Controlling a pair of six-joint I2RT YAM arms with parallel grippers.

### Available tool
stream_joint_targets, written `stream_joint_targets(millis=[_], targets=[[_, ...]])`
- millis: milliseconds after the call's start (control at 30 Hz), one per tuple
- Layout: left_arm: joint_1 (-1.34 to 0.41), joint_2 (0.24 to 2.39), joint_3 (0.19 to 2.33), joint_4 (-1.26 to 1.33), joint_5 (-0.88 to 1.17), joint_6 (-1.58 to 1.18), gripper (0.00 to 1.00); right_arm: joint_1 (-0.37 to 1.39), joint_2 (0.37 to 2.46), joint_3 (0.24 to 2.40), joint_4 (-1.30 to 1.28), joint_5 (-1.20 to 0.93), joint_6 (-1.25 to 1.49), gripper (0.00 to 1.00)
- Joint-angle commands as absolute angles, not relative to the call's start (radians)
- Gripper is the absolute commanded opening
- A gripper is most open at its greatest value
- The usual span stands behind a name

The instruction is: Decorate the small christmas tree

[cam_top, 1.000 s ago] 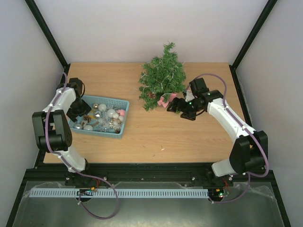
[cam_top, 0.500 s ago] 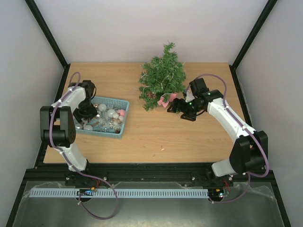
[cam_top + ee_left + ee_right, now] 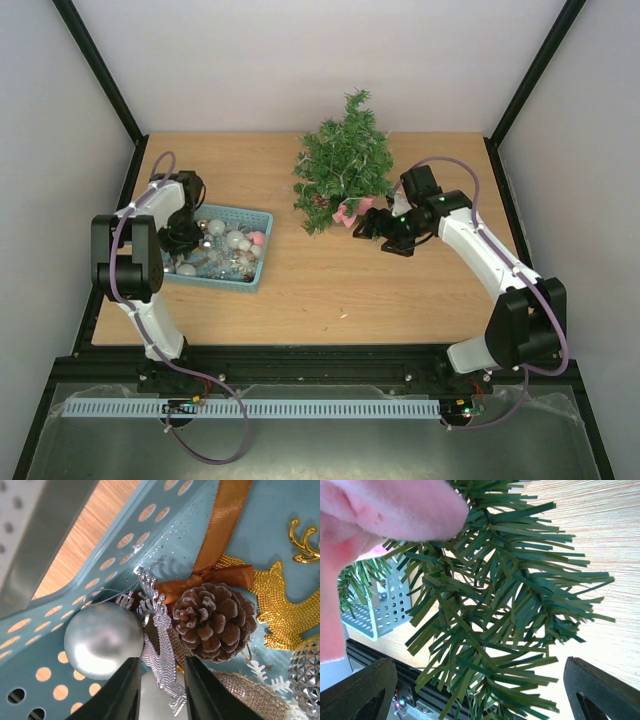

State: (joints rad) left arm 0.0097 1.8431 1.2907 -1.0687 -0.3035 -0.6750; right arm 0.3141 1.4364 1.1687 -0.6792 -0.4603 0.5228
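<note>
When you look from above, the small christmas tree (image 3: 345,165) stands at the far side of the wooden table (image 3: 400,290), near the middle. A teal basket (image 3: 262,250) full of shiny ornaments sits to the left of it. The left gripper (image 3: 183,238) reaches down into the left end of the basket. The right gripper (image 3: 366,223) is low by the right side of the tree's bottom, just beside a pink soft thing (image 3: 347,211).

In the left wrist view, the left gripper (image 3: 161,672) has its two fingers (image 3: 122,690) a little apart. A silver glitter deer (image 3: 160,655) lies in the gap. I cannot tell if the fingers pinch it. A silver ball (image 3: 103,640) sits on one side of the deer. A pine cone (image 3: 215,620) with an orange ribbon (image 3: 220,530) sits on the other. A gold glitter deer (image 3: 280,600) lies past the cone.

In the right wrist view, the right gripper (image 3: 480,695) is spread wide and holds nothing. Green tree branches (image 3: 500,605) fill the space in front of it. The pink soft thing (image 3: 375,515) is at the top left, very close and blurry. A bit of the basket (image 3: 382,615) shows behind the branches
</note>
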Motion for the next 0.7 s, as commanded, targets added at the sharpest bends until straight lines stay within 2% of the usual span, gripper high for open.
stream_joint_targets(millis=[0,133,267,667], targets=[[0.009,1.858,1.321,-1.101,-0.326,-0.667,0.23,0.312,1.403,1.146,-0.720,-0.476,0.519,0.93],[0.009,1.850,1.313,-1.108,-0.322,-0.664,0.09,0.311,1.390,1.120,-0.711,-0.480,0.524,0.93],[0.009,1.828,1.309,-1.119,-0.309,-0.664,0.02,0.312,1.372,1.089,-0.704,-0.487,0.526,0.92],[0.000,1.695,1.550,-1.294,-0.258,-0.613,0.02,0.312,1.285,1.072,-0.663,-0.516,0.585,0.92]])
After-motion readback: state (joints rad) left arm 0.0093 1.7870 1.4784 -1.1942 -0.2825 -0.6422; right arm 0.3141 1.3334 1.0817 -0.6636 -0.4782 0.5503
